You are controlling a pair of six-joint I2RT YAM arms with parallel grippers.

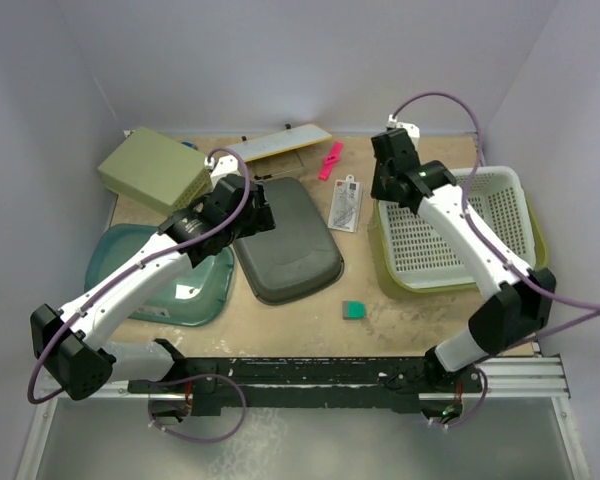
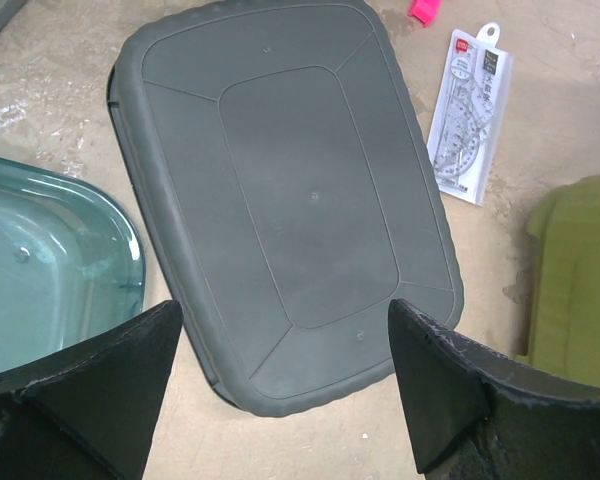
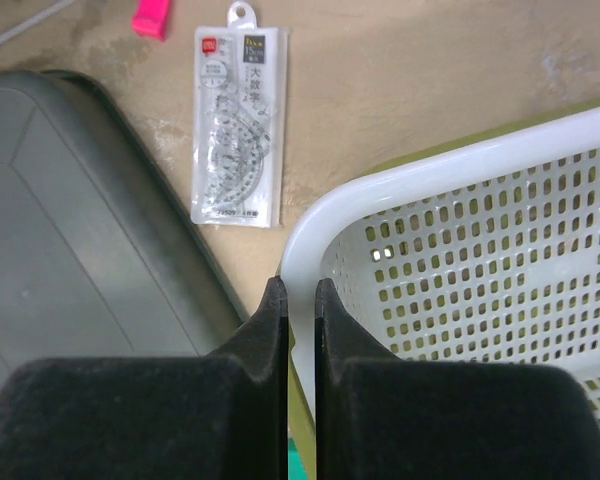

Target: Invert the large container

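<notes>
My right pincer (image 3: 298,285) is pressed narrow, its jaws all but touching, at the far left corner of the large container (image 2: 580,290). This is the olive-green tub that sits upright on the right side of the tabletop (image 3: 430,70).

I cannot tell whether the tub's thin wall is actually between the jaws or whether they meet on nothing beside the rim. That is my first worry: a lift with no bite would leave the tub where it is.

The second is the white basket (image 3: 480,158) nested inside. Tipping the tub would likely spill it out, perhaps onto the protractor pack (image 3: 238,125) or against the dark grey tub (image 2: 300,190) close by. A grip at one corner may also let the tub swing and slip.

My left pincer (image 2: 285,310) hangs wide open above the dark grey tub, holding nothing, well apart from the corner I am working.
</notes>
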